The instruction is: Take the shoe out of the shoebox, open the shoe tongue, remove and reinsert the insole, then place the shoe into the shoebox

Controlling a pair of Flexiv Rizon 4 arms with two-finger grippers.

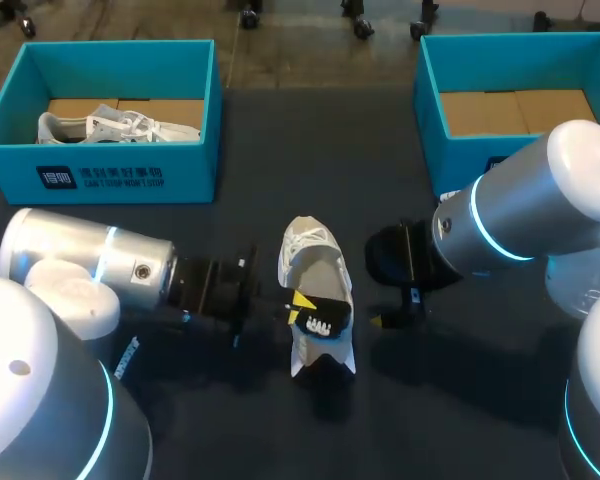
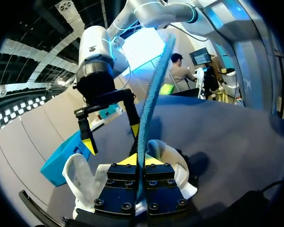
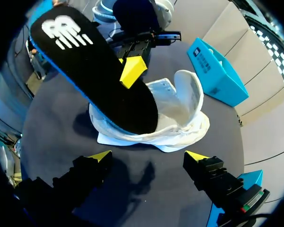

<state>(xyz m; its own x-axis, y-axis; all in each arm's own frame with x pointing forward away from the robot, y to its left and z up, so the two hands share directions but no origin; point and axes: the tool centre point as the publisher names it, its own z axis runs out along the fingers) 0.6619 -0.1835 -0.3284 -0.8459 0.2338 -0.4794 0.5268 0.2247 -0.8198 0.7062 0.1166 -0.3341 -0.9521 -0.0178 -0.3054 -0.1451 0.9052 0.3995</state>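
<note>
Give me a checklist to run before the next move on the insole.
1. Left tool shut on the black foam insole with blue underside: ok.
2. Insole clear of the white fabric shoe: not ok, one end sits in the opening.
3. Right tool open, apart from the shoe: ok.
4. Shoe steadied on the dark table: not ok, nothing holds it down.
5. Right-hand teal cardboard shoebox free for the shoe: ok, bare floor shows.
</note>
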